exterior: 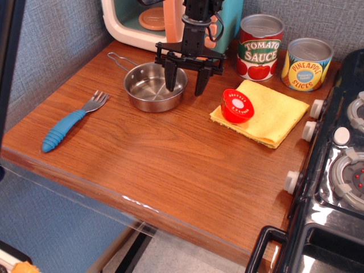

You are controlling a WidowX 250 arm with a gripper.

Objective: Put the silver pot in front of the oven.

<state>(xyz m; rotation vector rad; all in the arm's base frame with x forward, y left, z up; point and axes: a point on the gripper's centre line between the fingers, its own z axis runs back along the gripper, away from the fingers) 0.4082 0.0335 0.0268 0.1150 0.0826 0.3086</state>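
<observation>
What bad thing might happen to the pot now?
1. The gripper is open, with one finger inside the pot and the other outside its rim. If the arm moves sideways before lifting, it may drag or tip the pot.
2. The pot sits close to the oven, so a push could knock its wire handle against it.

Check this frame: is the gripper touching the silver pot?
Cannot tell. The gripper is open, straddling the silver pot's right rim, one finger inside; the single view doesn't show contact or gap.
</observation>
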